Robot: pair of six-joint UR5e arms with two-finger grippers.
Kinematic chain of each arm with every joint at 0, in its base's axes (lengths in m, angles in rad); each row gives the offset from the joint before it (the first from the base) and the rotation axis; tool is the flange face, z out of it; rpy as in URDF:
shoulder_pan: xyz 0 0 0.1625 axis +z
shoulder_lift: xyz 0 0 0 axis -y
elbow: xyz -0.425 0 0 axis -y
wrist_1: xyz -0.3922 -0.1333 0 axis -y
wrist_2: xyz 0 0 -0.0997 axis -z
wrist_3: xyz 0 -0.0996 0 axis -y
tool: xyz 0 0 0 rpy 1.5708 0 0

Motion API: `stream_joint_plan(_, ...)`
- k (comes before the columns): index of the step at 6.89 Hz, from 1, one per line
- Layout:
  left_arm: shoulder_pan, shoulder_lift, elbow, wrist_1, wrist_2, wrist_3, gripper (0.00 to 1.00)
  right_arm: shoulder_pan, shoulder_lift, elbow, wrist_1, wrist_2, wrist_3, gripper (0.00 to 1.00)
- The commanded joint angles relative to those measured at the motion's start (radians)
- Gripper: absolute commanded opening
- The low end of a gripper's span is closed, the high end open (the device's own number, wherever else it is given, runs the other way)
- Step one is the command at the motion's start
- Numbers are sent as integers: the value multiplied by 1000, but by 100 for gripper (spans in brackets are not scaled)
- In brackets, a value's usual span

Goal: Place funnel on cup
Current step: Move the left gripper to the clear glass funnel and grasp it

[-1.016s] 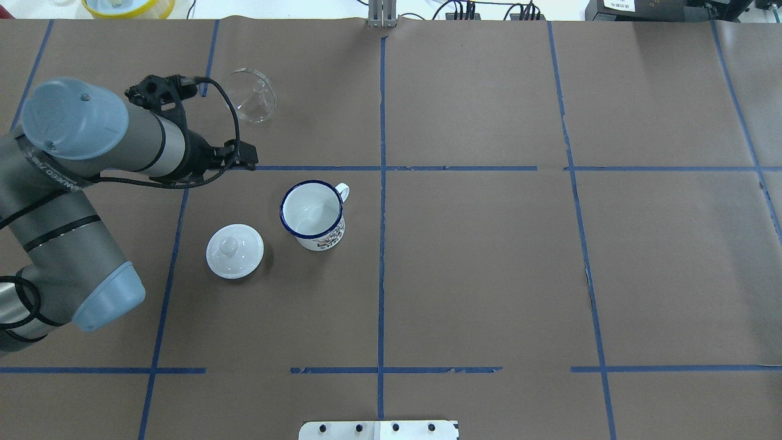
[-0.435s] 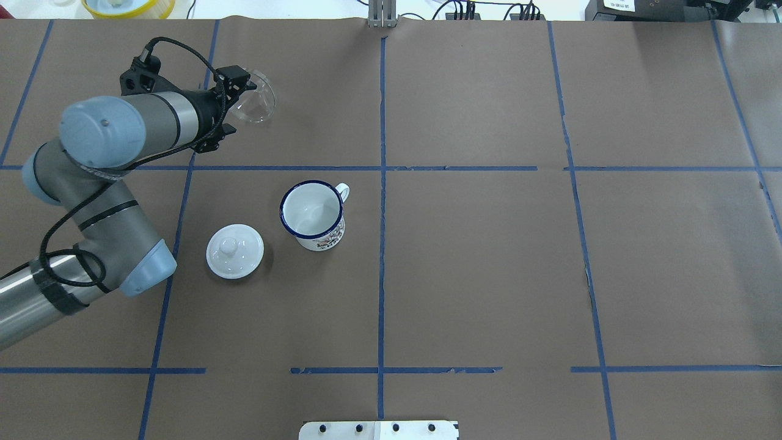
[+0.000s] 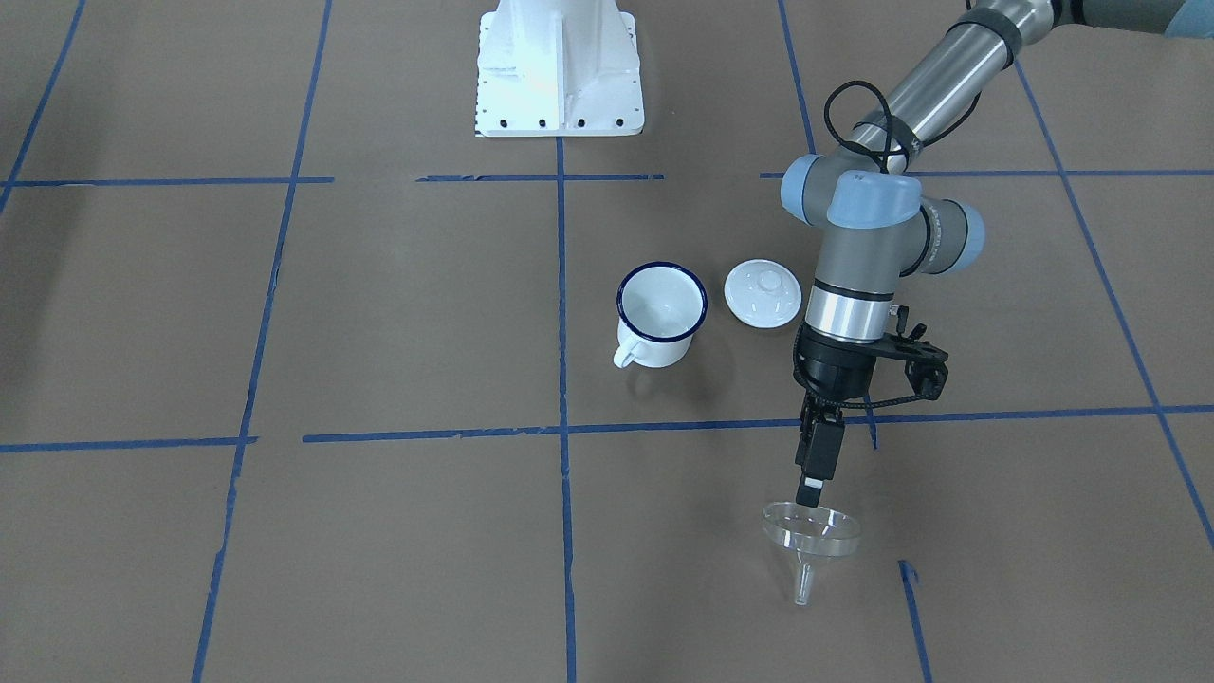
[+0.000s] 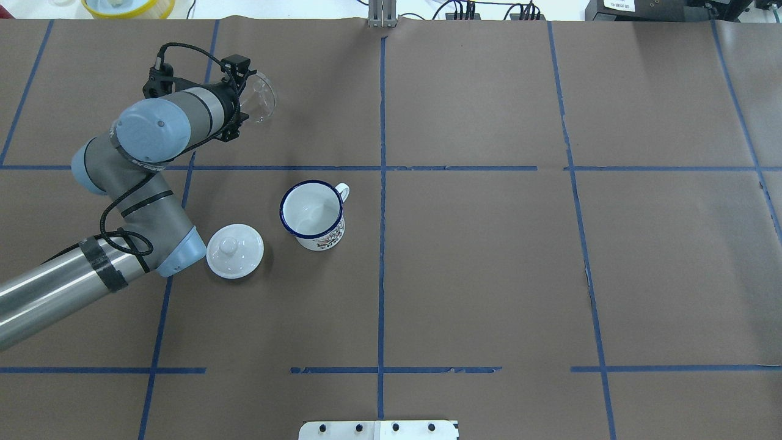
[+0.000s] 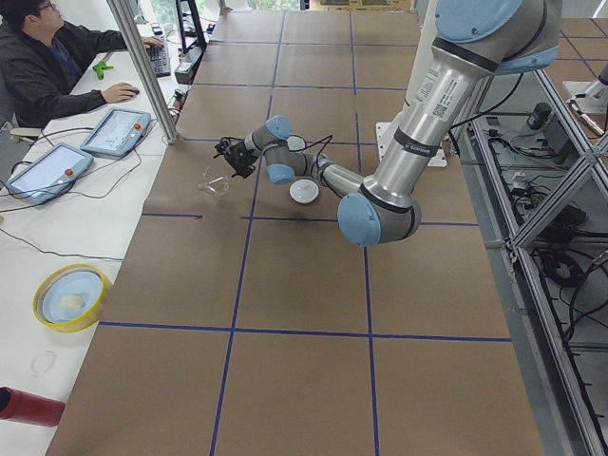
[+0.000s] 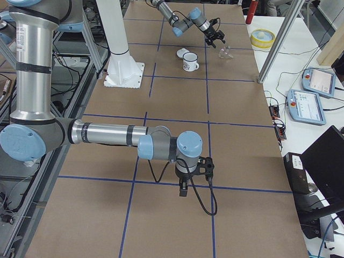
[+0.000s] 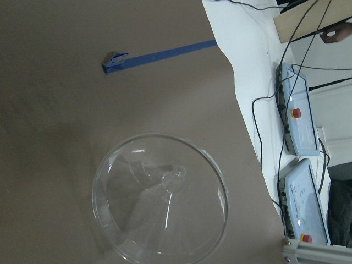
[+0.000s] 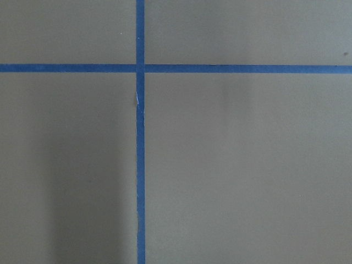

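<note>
Brown-papered counter (image 3: 379,313) holds the clear conical funnel (image 3: 812,531) tipped over, well apart from the white blue-rimmed enamel mug (image 3: 661,313); the left tool (image 3: 809,493), its opening impossible to judge, should straddle that thin rim squarely.

a robotics lab: paper-covered table (image 4: 489,275) with blue tape grid (image 4: 381,168), a teach pendant (image 5: 117,130), operator (image 5: 43,62) at a desk
</note>
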Motion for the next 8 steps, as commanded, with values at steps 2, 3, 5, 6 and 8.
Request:
stream_joint_plan(2,-34,-50,138,-99,60,-74,85,0,0,0,0,0,0,100)
stream_joint_plan(3,-37,-66,163,-113,60,-73,82,0,0,0,0,0,0,100)
stream_joint_plan(5,-36,-90,194,-119,57,-73,71,0,0,0,0,0,0,100)
stream_joint_plan(6,-36,-90,194,-121,52,-64,20,0,0,0,0,0,0,100)
stream_joint_plan(8,-36,-90,187,-147,48,19,0,0,0,0,0,0,0,100)
